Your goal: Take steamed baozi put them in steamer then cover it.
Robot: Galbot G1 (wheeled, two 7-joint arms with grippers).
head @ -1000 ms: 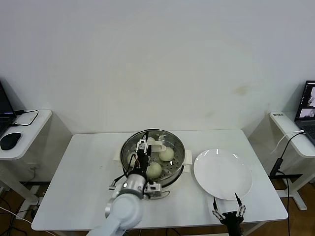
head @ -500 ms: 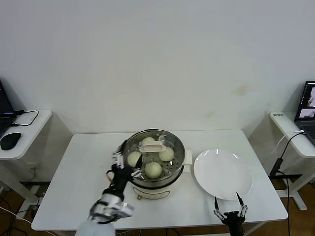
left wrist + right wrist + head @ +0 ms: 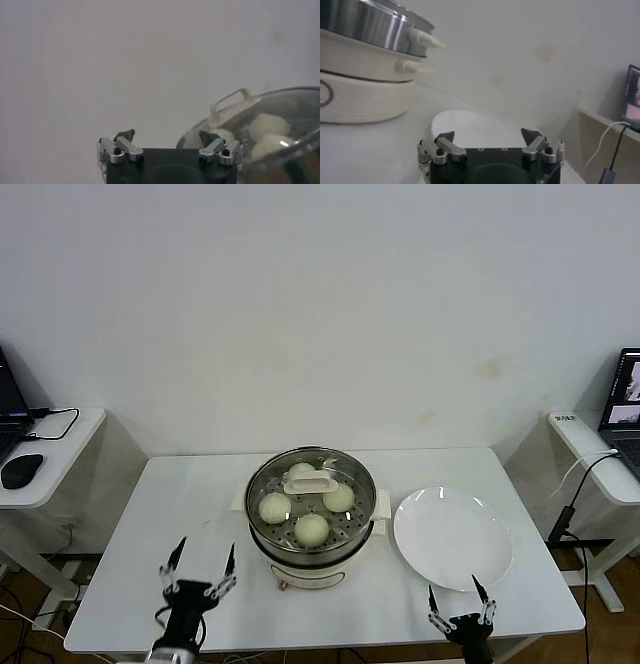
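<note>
Since the cover (image 3: 311, 485) sits on the steamer (image 3: 312, 536) over the baozi (image 3: 311, 529), we're done: left gripper (image 3: 198, 576) spread empty, steamer ahead-right; right gripper (image 3: 458, 607) spread, parked.

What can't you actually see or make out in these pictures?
- Head view: the cover's glass hardly shows, only its handle; both arms are cut off by the bottom edge.
- Left wrist view: the steamer is cut off at the edge; the left gripper hides its base.
- Right wrist view: the right gripper hides part of the plate.
</note>
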